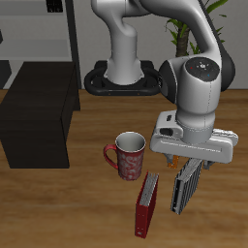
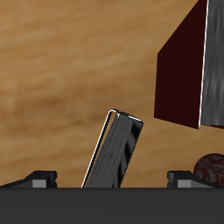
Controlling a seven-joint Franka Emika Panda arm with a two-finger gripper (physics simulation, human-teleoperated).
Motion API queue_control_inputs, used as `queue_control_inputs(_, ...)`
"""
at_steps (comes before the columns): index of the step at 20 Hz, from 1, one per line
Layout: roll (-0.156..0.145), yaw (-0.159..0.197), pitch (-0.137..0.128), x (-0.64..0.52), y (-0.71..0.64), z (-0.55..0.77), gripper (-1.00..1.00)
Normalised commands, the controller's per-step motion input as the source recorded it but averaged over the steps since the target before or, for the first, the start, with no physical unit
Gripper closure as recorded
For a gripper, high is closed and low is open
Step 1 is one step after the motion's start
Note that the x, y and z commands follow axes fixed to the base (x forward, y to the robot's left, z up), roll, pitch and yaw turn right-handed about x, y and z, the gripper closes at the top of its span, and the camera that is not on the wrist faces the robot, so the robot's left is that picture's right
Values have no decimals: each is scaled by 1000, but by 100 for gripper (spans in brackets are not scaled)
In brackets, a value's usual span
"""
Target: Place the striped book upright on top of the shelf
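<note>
The striped book (image 1: 184, 187) stands on the wooden table near its front edge, with black and light-grey stripes on its cover. In the wrist view the striped book (image 2: 115, 153) leans slightly and lies between my two fingertips. My gripper (image 1: 184, 166) hangs directly above the book's top edge. My gripper (image 2: 112, 180) is open, its fingers (image 2: 39, 178) wide apart and clear of the book. The shelf (image 1: 39, 121), a low black cabinet, stands apart from the book at the table's far side edge.
A red book (image 1: 146, 205) stands close beside the striped book, also seen in the wrist view (image 2: 185, 74). A red patterned mug (image 1: 127, 155) sits just behind it. A tall dark rack (image 1: 44, 34) stands behind the shelf. A small orange patch (image 1: 172, 163) shows under the hand.
</note>
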Motion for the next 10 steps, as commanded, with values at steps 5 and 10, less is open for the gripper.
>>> queue_control_inputs(5, 25, 5, 33, 13, 46, -338, -100)
queue_control_inputs(10, 15, -2, 23, 26, -22, -169, 100)
